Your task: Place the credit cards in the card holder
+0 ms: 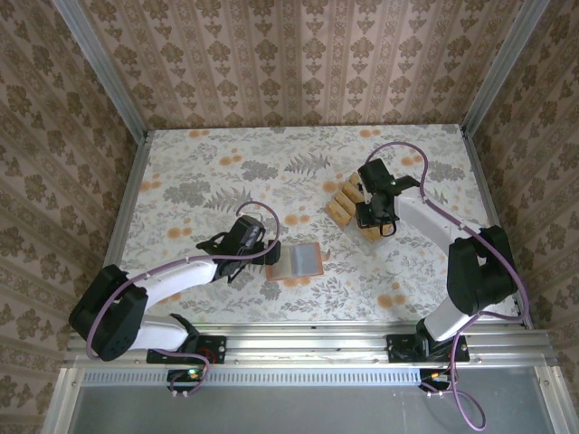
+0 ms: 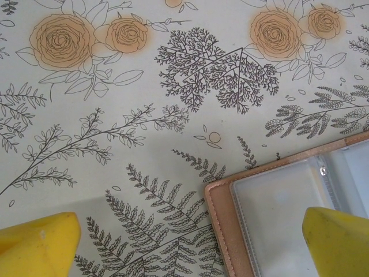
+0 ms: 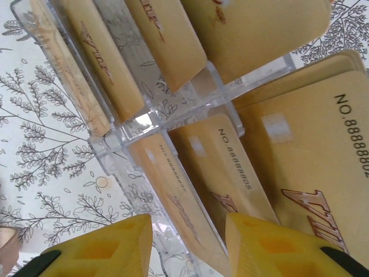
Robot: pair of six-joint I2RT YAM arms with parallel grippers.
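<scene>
Cards (image 1: 346, 203), tan with darker lettering, stand tilted in the slots of a clear rack (image 3: 190, 98) on the right half of the flowered bench (image 1: 226, 181), in two rows. The right hand (image 1: 369, 215) hangs over the near row. In the right wrist view that hand (image 3: 190, 248) has its yellow fingers (image 3: 98, 248) partly apart, astride the lower end of one card (image 3: 173, 202). One finger is close against the card's face and the other is clear of it, with a strip of clear rack wall between, so nothing is clamped. The holder (image 1: 297, 262) lies open and flat near the middle of the bench, well apart from the rack, its brown stitched rim (image 2: 216, 219) framing pale clear pockets. The left hand (image 1: 268, 248) is low at the holder's left edge, its jaws wide and holding nothing. In the left wrist view this hand (image 2: 187, 245) has one finger (image 2: 340, 242) above the pockets and the other above bare bench.
</scene>
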